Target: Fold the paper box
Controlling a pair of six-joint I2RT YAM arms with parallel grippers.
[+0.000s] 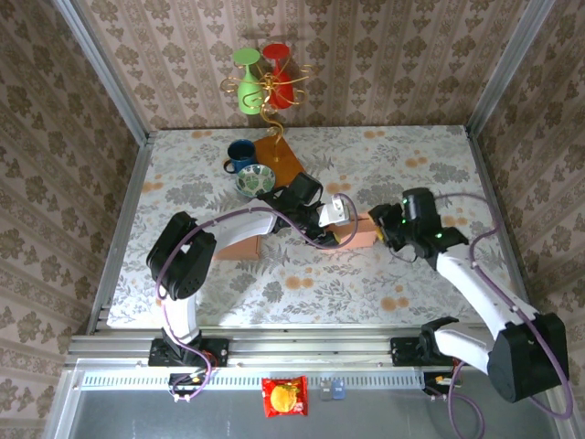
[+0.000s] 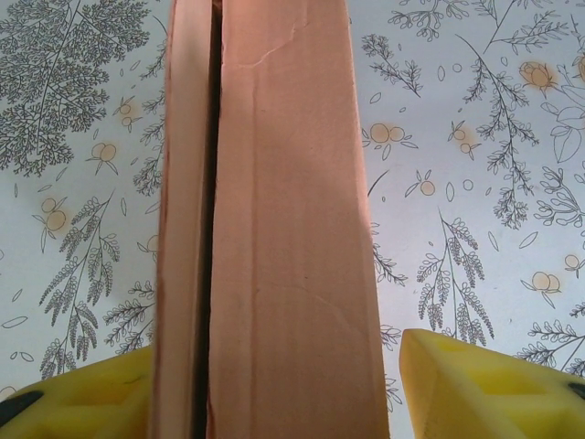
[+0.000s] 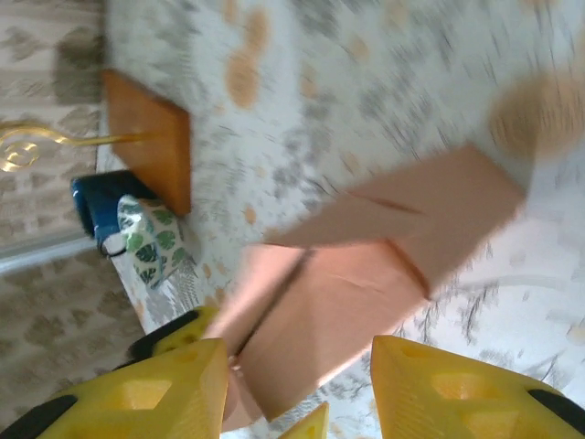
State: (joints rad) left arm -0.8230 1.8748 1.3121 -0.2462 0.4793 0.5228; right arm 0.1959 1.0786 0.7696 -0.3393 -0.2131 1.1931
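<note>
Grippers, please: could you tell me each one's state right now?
Left gripper: open, straddling the pinkish-brown paper box.
Right gripper: open, not clamping the box.

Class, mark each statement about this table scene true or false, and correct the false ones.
1. The left gripper straddles the box. True.
2. The bowl sits beside the mug. True.
3. The mug is red. False: it is blue.
4. The box rests on the wooden base. False: it lies on the table, apart from the base.
5. Both hanging glasses are green. False: a green glass hangs beside a red glass.
</note>
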